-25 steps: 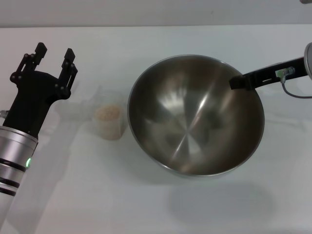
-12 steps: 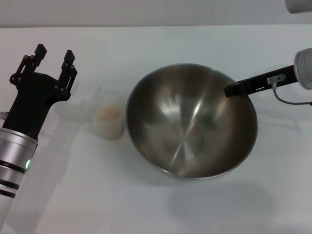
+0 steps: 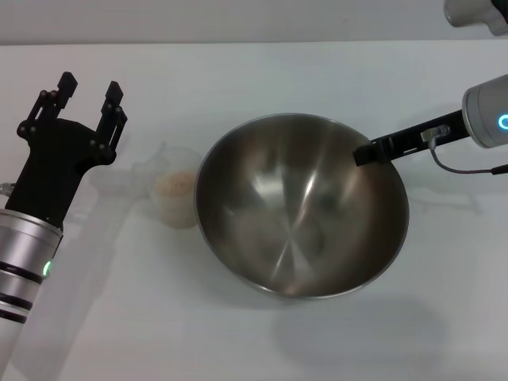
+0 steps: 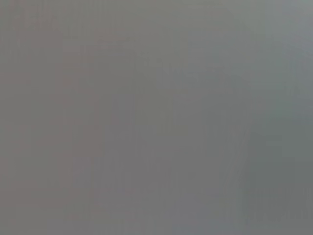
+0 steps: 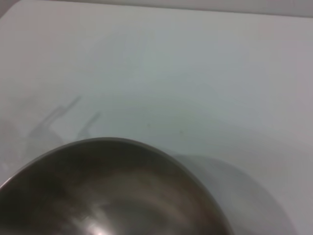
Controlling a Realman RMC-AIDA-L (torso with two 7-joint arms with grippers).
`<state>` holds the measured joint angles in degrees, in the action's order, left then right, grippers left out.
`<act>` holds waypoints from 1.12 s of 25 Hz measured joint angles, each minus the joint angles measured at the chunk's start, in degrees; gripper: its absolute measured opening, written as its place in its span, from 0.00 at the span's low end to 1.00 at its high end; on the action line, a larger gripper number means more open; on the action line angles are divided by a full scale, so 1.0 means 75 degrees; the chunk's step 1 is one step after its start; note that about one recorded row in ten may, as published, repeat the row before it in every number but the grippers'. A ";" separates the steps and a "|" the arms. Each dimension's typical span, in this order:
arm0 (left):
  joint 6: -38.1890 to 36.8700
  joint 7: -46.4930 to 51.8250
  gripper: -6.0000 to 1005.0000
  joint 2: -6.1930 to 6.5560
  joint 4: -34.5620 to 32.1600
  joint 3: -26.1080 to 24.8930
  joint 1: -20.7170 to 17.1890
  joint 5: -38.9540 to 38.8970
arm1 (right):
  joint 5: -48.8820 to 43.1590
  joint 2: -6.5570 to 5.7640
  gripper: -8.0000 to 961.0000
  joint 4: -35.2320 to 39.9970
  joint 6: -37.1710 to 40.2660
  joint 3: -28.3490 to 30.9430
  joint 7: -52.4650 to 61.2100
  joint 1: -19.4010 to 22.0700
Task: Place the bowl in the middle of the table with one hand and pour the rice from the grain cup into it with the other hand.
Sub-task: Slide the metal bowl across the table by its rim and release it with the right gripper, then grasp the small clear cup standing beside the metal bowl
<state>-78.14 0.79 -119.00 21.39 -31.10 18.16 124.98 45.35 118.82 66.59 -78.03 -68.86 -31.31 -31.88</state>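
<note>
bowl (image 3: pixel 302 205) mid-table, tilted, rim pinched by right gripper (image 3: pixel 363 153) | grain cup (image 3: pixel 176 197) with rice (image 3: pixel 175 184) touching bowl's left, partly hidden | left gripper (image 3: pixel 86 95) spread, hovering left | left wrist view blank grey | table (image 3: pixel 238 71) white

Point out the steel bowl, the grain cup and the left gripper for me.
bowl (image 3: pixel 302 214), head view, on its inner wall near the bottom.
grain cup (image 3: pixel 176 198), head view, on its clear side wall below the rice.
left gripper (image 3: pixel 87 89), head view, midway between its fingertips.
</note>
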 joint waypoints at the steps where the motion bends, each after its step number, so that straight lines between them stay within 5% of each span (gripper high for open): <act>1: 0.0000 0.0000 0.59 0.0000 0.0000 -0.0001 -0.0005 0.0000 | 0.0000 -0.0001 0.07 -0.0044 0.0003 -0.0001 -0.0001 -0.0013; 14: -0.0014 0.0000 0.59 -0.0012 0.0020 0.0014 -0.0057 0.0000 | 0.0024 -0.0012 0.09 -0.0294 -0.0034 0.0055 -0.0279 -0.0168; 17: -0.0038 0.0000 0.59 -0.0012 0.0020 0.0021 -0.0065 0.0000 | 0.0004 -0.0017 0.16 -0.0215 -0.0055 0.0055 -0.0281 -0.0168; 21: -0.0117 0.0000 0.59 -0.0012 0.0019 0.0022 -0.0119 0.0000 | -0.0005 -0.0029 0.38 0.0230 -0.0091 0.0051 -0.0284 -0.0143; 28: -0.0217 0.0000 0.59 -0.0012 0.0019 0.0023 -0.0183 0.0000 | -0.0055 -0.0043 0.45 0.0828 -0.0105 0.0061 -0.0264 -0.0120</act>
<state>-79.77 0.79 -119.09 21.53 -30.93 16.79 124.98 44.93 118.51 72.80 -78.82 -68.41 -33.29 -32.78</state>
